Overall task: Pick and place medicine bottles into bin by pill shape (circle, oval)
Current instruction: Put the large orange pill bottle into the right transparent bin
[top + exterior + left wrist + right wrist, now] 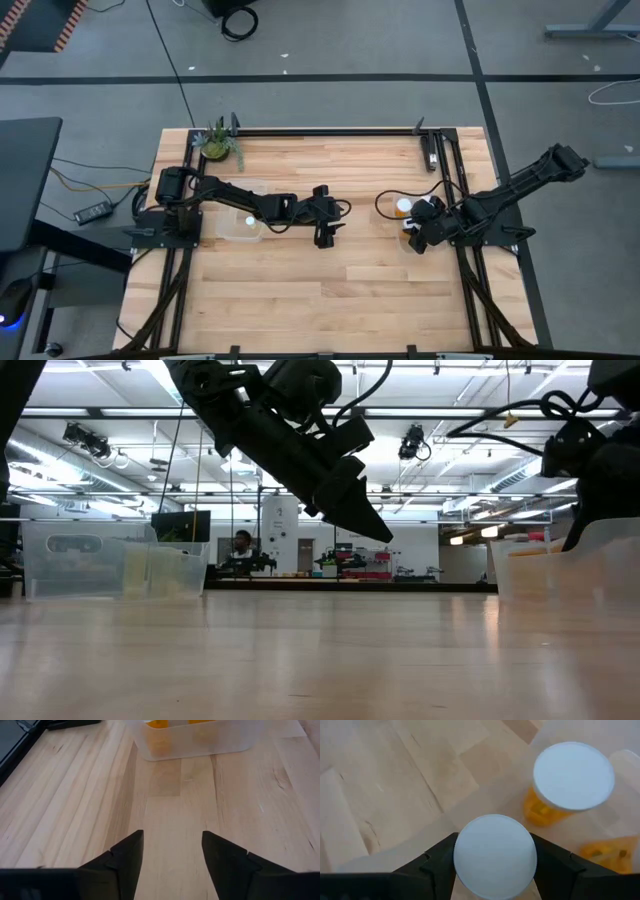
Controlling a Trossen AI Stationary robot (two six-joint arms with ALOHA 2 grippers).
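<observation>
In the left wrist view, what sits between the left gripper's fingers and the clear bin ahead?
Nothing: only bare wooden table lies between the left gripper and the clear bin, as the left wrist view shows.

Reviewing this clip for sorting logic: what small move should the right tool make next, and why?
Probably open and let go. The right tool is shut on a white-capped bottle right over the clear bin, where another bottle already stands. The left tool hangs empty over bare wood.
</observation>
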